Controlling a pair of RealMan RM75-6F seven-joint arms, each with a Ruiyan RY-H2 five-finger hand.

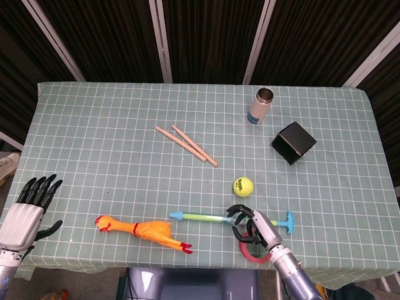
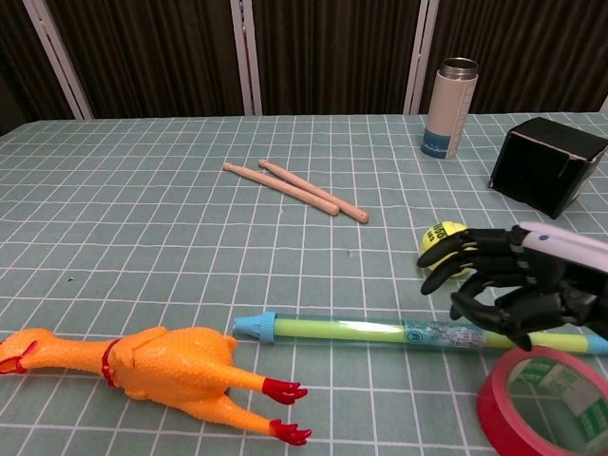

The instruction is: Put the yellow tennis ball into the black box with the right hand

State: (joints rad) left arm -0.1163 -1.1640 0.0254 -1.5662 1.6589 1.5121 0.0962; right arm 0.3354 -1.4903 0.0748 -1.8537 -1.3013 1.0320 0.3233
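Table (image 1: pixel 94 125) with the green checked cloth has a small pile of stuff on it, so here's the count. One yellow tennis ball (image 1: pixel 242 185) sitting loose on the cloth, a bit right of centre and toward the near side. One black box (image 1: pixel 293 143) at roughly 1 o'clock from the ball, well apart from it, tipped on an angle. One metal bottle (image 1: pixel 261 105) standing upright at about 11 o'clock from the box. Two wooden sticks (image 1: pixel 187 145) lying side by side at around 10 o'clock from the ball. One rubber chicken (image 1: pixel 142 229) flat on its side near the front edge, at about 8 o'clock from the ball. One long blue-and-green tube toy (image 1: pixel 206 217) lying across the front, and one pink tape roll (image 1: pixel 252 249) just below its right part.

Right hand (image 1: pixel 251 226) hangs over the tube toy at 6 o'clock from the ball, fingers spread and a little curled, nothing in them. In the chest view its fingertips (image 2: pixel 439 268) cover the lower edge of the ball, but I can't tell if they actually touch it.

Left hand (image 1: pixel 28 209) is way off at the near left corner of the table, fingers straight and loosely apart, holding nothing.
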